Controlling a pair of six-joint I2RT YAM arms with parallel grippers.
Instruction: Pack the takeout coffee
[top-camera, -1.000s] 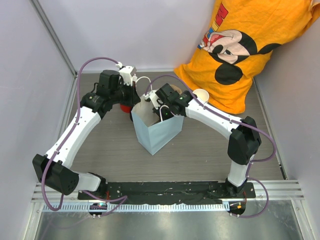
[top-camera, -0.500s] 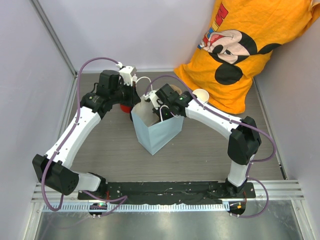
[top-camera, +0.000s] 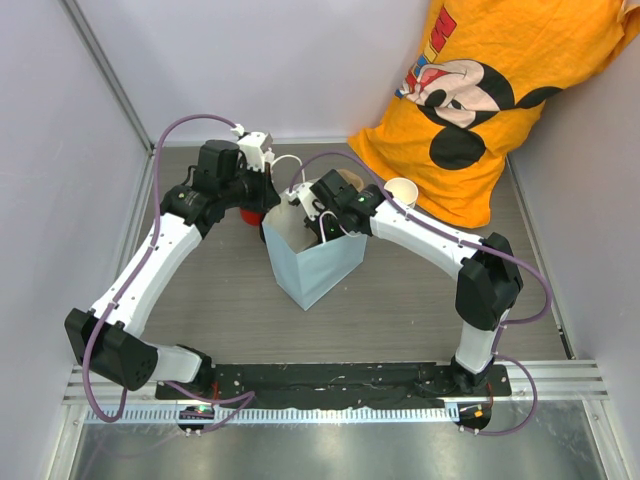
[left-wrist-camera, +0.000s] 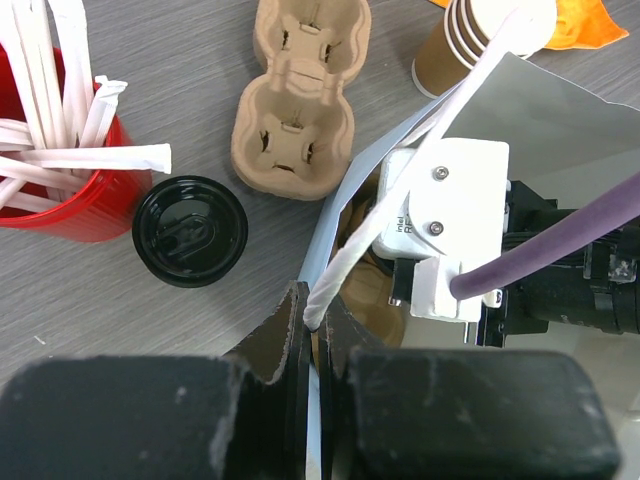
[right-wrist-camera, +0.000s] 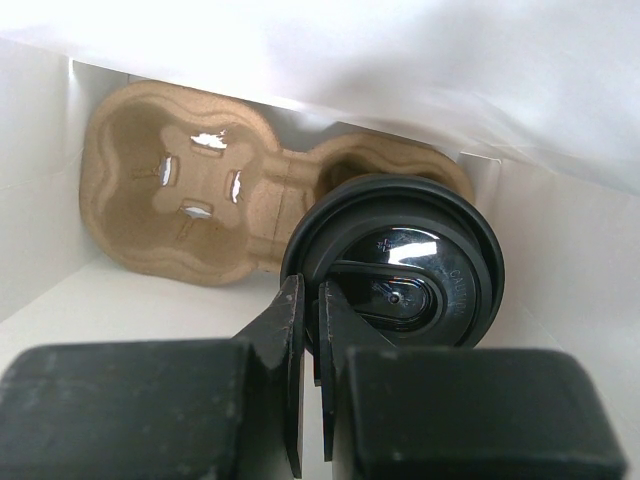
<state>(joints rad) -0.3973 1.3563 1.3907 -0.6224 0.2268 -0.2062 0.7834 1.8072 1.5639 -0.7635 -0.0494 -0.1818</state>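
Inside the bag (top-camera: 318, 268) the right gripper (right-wrist-camera: 312, 290) pinches the takeout coffee (right-wrist-camera: 400, 290) by its lid rim (right-wrist-camera: 488, 250), over the carrier tray (right-wrist-camera: 170, 190) — lower it straight into the pocket while the left gripper (left-wrist-camera: 316, 300) pinches the handle (left-wrist-camera: 372, 238)

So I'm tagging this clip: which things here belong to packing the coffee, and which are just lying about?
In the job: takeout coffee in the right gripper; bag; bag handle in the left gripper; carrier tray inside the bag.
Lying about: red cup of sticks; loose black lid; spare carrier tray; stacked paper cups; orange shirt.
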